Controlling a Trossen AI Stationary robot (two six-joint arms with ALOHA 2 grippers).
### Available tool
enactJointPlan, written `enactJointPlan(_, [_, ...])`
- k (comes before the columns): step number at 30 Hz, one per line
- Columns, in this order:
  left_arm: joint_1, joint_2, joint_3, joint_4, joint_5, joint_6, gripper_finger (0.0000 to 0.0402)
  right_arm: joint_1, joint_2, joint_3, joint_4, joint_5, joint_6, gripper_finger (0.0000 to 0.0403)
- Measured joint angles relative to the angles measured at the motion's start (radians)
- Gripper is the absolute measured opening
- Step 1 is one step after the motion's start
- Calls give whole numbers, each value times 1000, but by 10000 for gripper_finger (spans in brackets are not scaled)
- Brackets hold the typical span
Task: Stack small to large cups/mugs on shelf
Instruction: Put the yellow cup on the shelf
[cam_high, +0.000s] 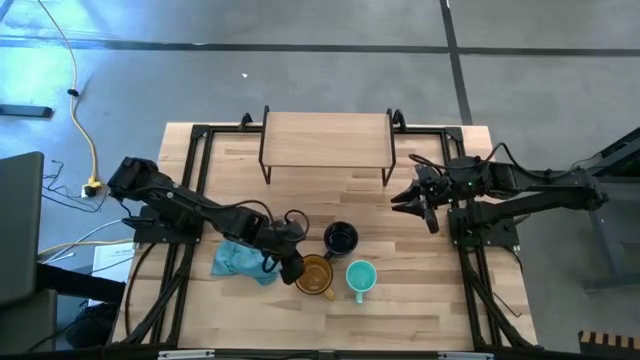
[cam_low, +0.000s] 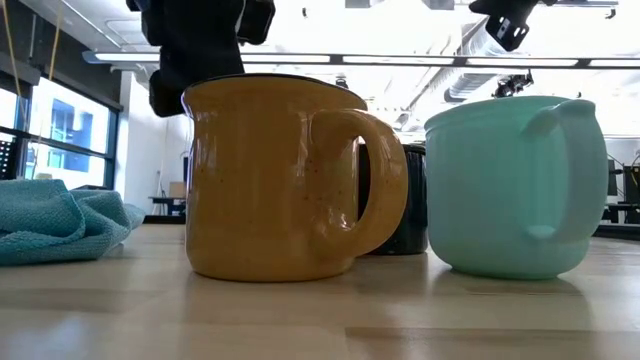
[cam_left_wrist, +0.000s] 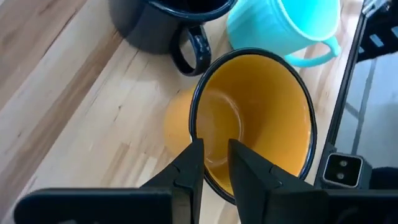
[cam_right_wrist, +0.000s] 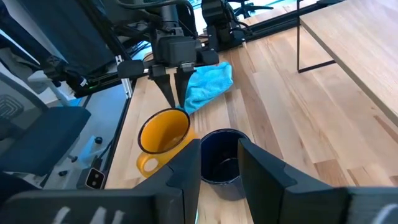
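A pale wooden tabletop (cam_high: 400, 200) stands on a grey floor; the low view shows ceiling light strips and windows behind. The shelf (cam_high: 326, 140) sits at twelve o'clock, bare. Near six o'clock, the amber mug (cam_high: 316, 275), black mug (cam_high: 341, 238) and teal mug (cam_high: 360, 278) cluster, all apparently empty. A blue cloth (cam_high: 243, 261) lies at the amber mug's nine o'clock. The left gripper (cam_left_wrist: 215, 163) straddles the amber rim with a narrow gap between its fingers; contact is unclear. The right gripper (cam_high: 408, 197), at three o'clock, hangs slightly parted and empty.

Industrial lab: exposed ceiling ducts (cam_low: 470, 75), concrete floor (cam_high: 330, 70).
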Motion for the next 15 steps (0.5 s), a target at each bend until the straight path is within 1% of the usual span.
enactJointPlan(9, [0, 16, 1, -1, 26, -91, 63, 0, 0, 0, 0, 1, -21, 96])
enactJointPlan(15, [0, 16, 1, -7, 24, -94, 63, 0, 0, 0, 0, 1, -26, 96])
